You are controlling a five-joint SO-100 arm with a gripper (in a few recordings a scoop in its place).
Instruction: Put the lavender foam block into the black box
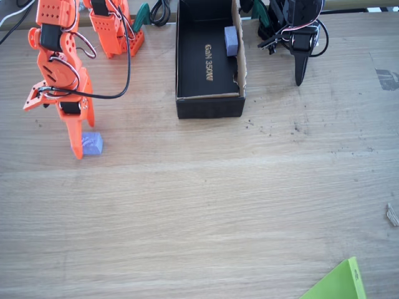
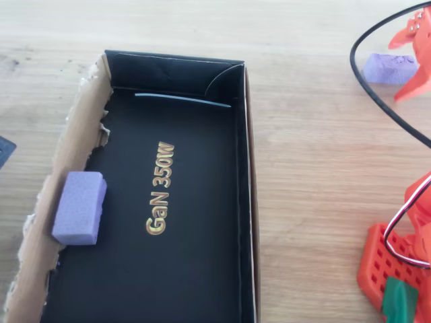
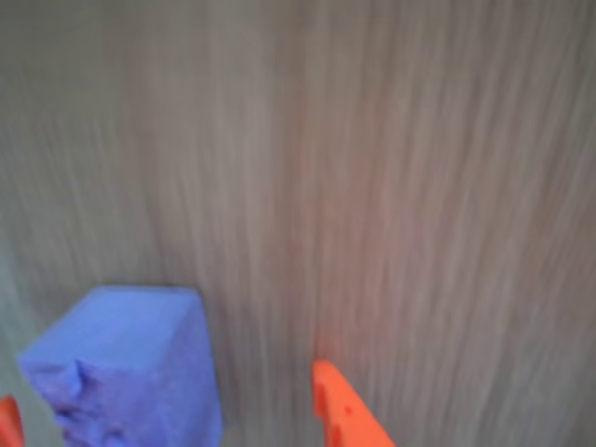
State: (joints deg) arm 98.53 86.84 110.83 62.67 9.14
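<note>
On the wooden table (image 1: 218, 205), the long black cardboard box (image 1: 209, 107) sits far left of our orange gripper (image 3: 168, 424), whose spread jaws straddle the small rumpled lavender foam block (image 3: 130, 363). We judge closing comes next.

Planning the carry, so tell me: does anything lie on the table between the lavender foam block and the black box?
Nothing visible: bare wood separates the lavender foam block from the black box; only its near wall must be cleared.

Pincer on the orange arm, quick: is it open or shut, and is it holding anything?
Pincer: open, fingers on either side of the lavender foam block, which sits on the table; not holding it yet.
</note>
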